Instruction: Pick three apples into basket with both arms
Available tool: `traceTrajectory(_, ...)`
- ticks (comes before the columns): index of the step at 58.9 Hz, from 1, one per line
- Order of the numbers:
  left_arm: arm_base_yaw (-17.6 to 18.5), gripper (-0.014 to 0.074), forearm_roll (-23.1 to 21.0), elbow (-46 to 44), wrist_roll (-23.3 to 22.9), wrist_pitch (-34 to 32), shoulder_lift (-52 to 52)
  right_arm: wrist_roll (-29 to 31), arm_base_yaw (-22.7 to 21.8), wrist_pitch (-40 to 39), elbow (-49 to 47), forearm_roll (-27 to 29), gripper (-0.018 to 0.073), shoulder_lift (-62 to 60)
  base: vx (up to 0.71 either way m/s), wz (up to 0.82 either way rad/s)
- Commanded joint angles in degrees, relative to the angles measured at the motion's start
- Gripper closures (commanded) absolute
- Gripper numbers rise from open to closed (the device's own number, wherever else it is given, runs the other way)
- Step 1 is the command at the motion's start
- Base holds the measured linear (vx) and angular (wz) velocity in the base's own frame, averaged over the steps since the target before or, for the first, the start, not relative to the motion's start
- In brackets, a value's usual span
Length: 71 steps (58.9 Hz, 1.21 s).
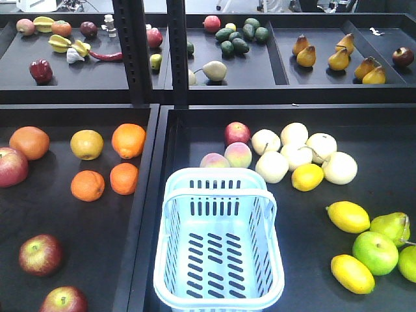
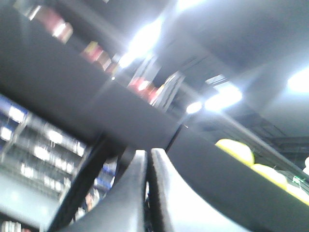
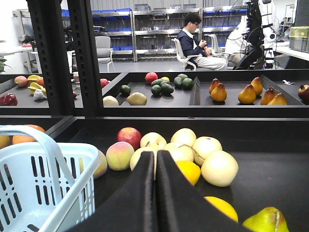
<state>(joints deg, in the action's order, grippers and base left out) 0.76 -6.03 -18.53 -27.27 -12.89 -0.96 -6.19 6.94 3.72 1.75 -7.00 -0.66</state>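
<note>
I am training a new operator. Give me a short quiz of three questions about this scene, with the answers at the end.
1. True or false: the basket holds one apple.
2. Where do the dark red apples lie? A. in the tray left of the basket; B. in the basket; C. beside the lemons.
3. Fill in: the fingers of the right gripper are ____.
Key: 1 false, it is empty; 2 A; 3 shut.

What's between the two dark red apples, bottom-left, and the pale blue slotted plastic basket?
Front view: only bare tray floor and the raised black tray divider separate apples from basket.
</note>
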Motion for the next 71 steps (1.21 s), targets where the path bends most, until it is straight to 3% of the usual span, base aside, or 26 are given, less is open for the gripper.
traceTrajectory(1, -0.13, 0.0602, 6.03, -7.38, -0.56, -1.06, -4.94, 0.46, -0.27, -4.05, 0.51, -0.42, 0.0564, -0.67, 0.00, 0.00)
traceTrajectory(7, -0.13, 0.0602, 8.88, -13.94, -0.70, 0.84, -10.61, 0.46, -0.27, -4.05, 0.51, -0.42, 0.0564, -0.67, 0.00, 0.00)
traceTrajectory(18, 0.07, 0.0602, 8.74, -23.29, -0.82, 3.96, -20.26, 0.46, -0.27, -4.05, 0.51, -0.42, 0.0564, -0.67, 0.00, 0.00)
traceTrajectory(27, 3.01, 0.0602, 8.74, -29.89, -3.27, 5.13, -27.44, 0.46, -0.27, -4.05, 0.51, -0.42, 0.0564, -0.67, 0.00, 0.00)
traceTrajectory(39, 10.88, 0.0602, 9.14, -35.51, -3.28, 5.13, -36.15, 0.46, -0.27, -4.05, 0.51, -0.42, 0.0564, -0.67, 0.00, 0.00)
traceTrajectory(57, 25.62, 0.0601, 20.49, -42.01, -3.15, 7.80, -48.60, 0.46, -0.27, -4.05, 0.51, -0.42, 0.0564, -0.67, 0.00, 0.00)
traceTrajectory(65, 31.05, 0.0589, 26.30, -44.71, -3.15, 9.38, -53.52, 0.46, -0.27, -4.05, 0.51, -0.42, 0.0564, -0.67, 0.00, 0.00)
traceTrajectory(71, 34.01, 0.0561, 27.84, -46.50, -3.15, 10.49, -56.98, 0.46, -0.27, -4.05, 0.51, -0.42, 0.0564, -0.67, 0.00, 0.00)
